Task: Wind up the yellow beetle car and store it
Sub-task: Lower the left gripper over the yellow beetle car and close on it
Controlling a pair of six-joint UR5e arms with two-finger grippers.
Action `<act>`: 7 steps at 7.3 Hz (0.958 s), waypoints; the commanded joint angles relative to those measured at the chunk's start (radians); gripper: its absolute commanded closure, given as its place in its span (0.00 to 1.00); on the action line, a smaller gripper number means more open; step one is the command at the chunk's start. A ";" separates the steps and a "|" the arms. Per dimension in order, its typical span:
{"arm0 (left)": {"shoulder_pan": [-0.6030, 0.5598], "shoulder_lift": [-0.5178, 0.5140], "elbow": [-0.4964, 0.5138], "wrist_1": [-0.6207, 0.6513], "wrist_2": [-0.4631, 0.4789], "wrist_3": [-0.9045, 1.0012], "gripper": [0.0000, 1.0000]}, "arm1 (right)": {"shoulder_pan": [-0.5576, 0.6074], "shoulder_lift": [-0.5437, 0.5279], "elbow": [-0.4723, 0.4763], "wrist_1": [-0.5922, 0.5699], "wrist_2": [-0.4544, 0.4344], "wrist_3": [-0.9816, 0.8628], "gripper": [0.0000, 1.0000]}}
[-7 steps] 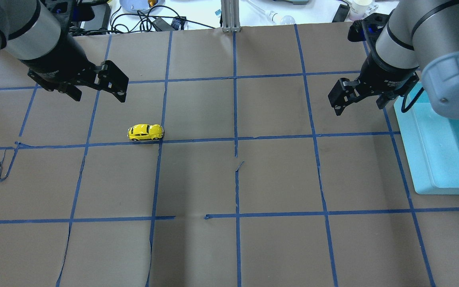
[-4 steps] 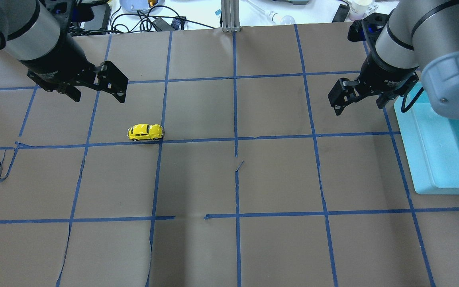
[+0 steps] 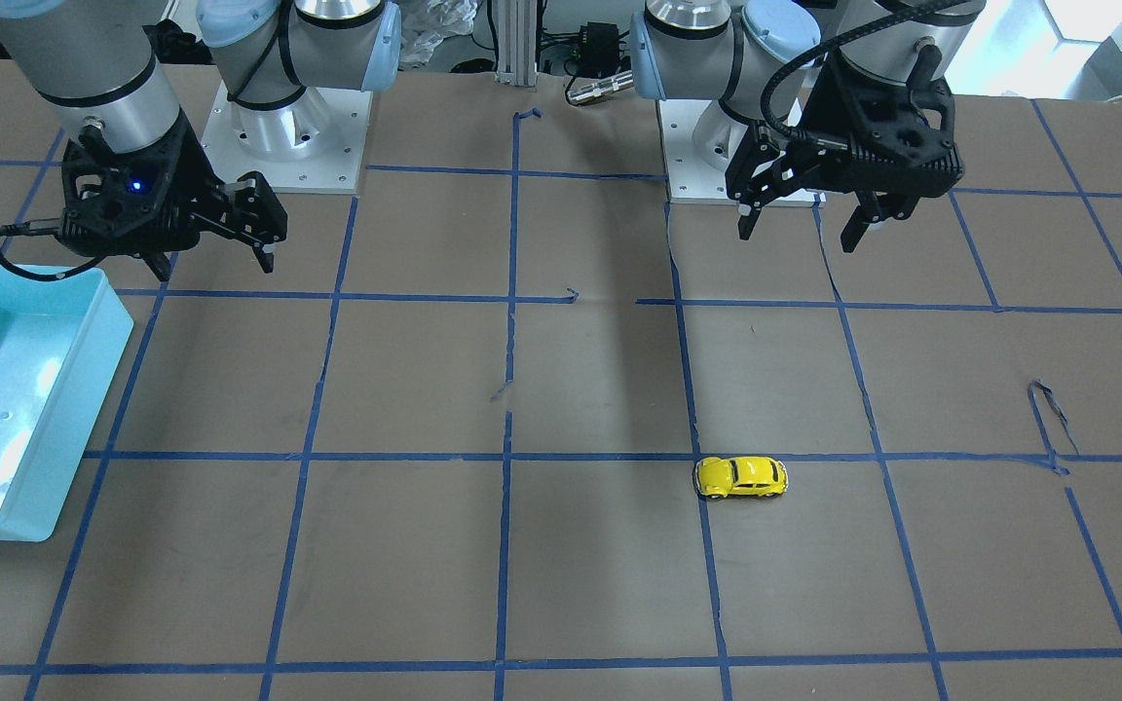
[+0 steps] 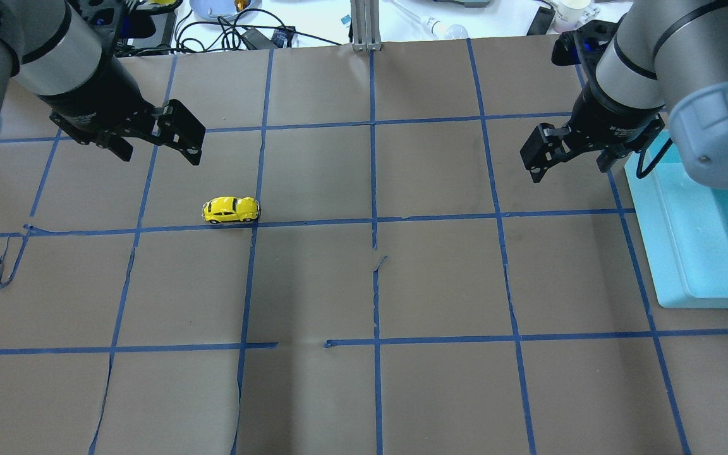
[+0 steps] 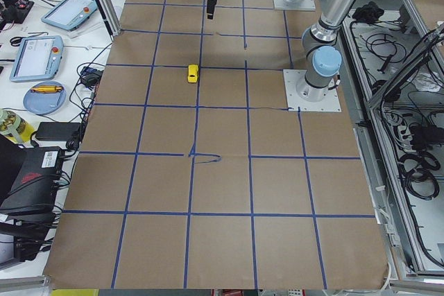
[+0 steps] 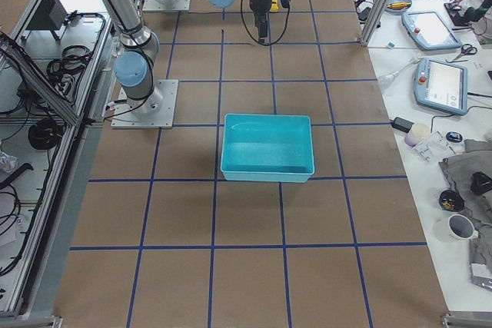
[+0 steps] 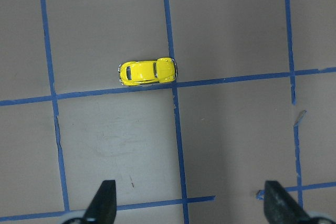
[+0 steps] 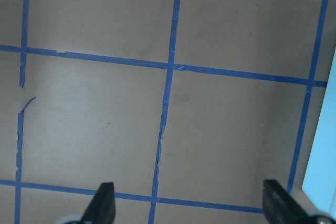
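The yellow beetle car point(image 4: 230, 210) stands on its wheels on the brown paper, just beside a blue tape line. It also shows in the front view point(image 3: 741, 477), the left side view point(image 5: 193, 73) and the left wrist view point(image 7: 148, 71). My left gripper point(image 4: 157, 153) hangs open and empty above the table, apart from the car; it shows in the front view point(image 3: 798, 239) and its own wrist view point(image 7: 191, 205). My right gripper point(image 4: 569, 172) is open and empty, far from the car, next to the bin point(image 4: 661, 253).
A light-blue bin point(image 3: 84, 389) sits on the table on my right; it looks empty in the right side view point(image 6: 231, 151). Blue tape lines grid the brown paper, torn in places. Cables and devices lie beyond the far table edge.
My left arm has shifted very slightly. The car and the right arm have not moved.
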 commanded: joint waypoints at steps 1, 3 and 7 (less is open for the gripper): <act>0.003 -0.113 0.000 0.042 0.007 0.282 0.00 | 0.000 0.001 0.000 0.000 0.003 0.001 0.00; 0.004 -0.236 -0.025 0.145 0.012 0.540 0.00 | 0.000 0.000 0.000 0.000 0.003 0.001 0.00; 0.006 -0.384 -0.088 0.323 0.012 1.263 0.00 | 0.000 0.001 0.000 0.000 0.001 0.001 0.00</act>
